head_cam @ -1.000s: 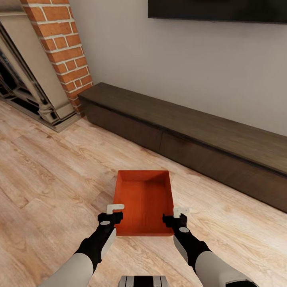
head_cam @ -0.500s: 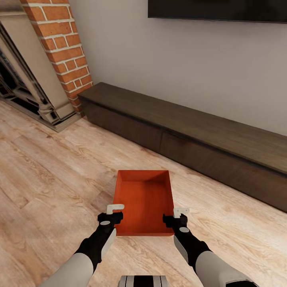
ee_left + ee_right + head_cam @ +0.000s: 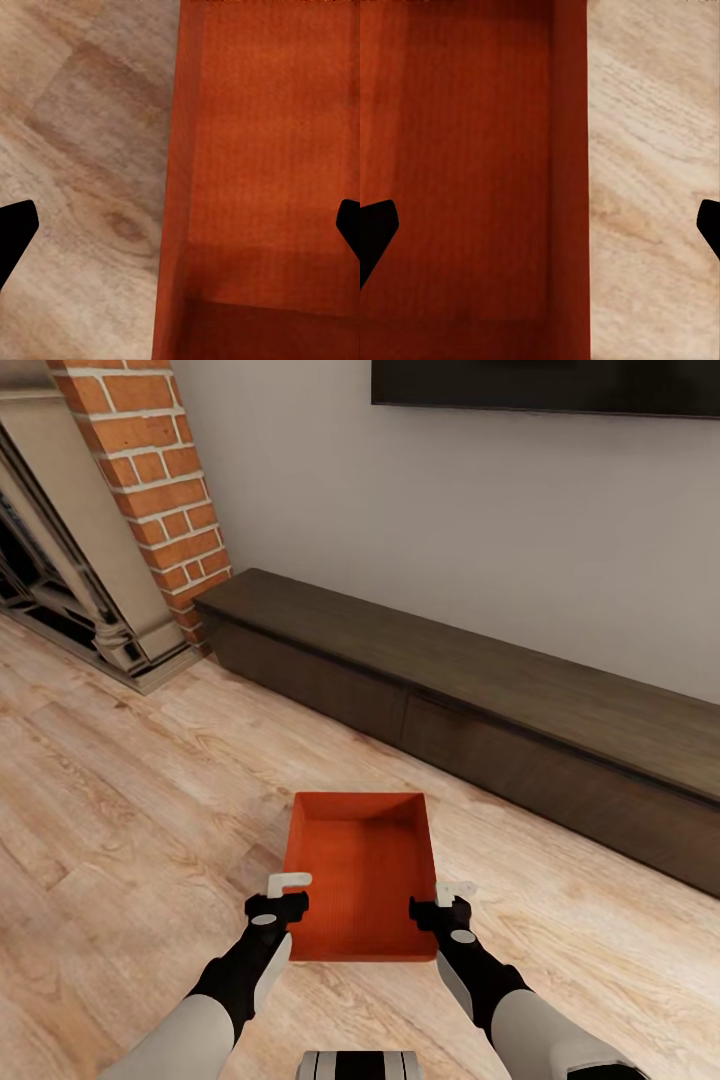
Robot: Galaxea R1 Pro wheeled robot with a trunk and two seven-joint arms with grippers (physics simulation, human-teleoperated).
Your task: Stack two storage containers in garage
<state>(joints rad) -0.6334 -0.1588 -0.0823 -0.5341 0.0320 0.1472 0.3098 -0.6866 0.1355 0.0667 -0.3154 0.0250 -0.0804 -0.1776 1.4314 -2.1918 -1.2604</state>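
1. An orange-red plastic bin (image 3: 362, 870) with no lid sits low in the middle of the head view, over a light wood plank floor (image 3: 120, 800). One short end points toward the robot and the other toward the wall.

2. The left gripper (image 3: 288, 882) is at the bin's left long wall, close to the near corner. In the left wrist view its two dark fingertips (image 3: 16, 231) are spread wide, one over the floor and one over the inside of the bin, with the wall (image 3: 174, 187) running between them. The jaws straddle the wall without closing on it.

3. The right gripper (image 3: 453, 888) is at the bin's right long wall, also close to the near corner. The right wrist view shows the same arrangement: spread fingertips (image 3: 375, 232), one over the bin's inside and one over the floor, with the wall (image 3: 570, 150) between them and not clamped.

4. Whether the bin rests on the floor or hangs just above it cannot be told.

5. Beyond the bin, a long, low, dark brown bench (image 3: 480, 700) runs along a pale wall (image 3: 450, 500).

6. The bottom edge of a black screen (image 3: 545, 388) is mounted on that wall above the bench.

7. At the upper left stands a red brick column (image 3: 150, 470), with a beige fireplace surround (image 3: 85, 560) beside it.

8. The robot's two arms reach forward from the bottom of the view, black at the wrists and grey nearer the body.
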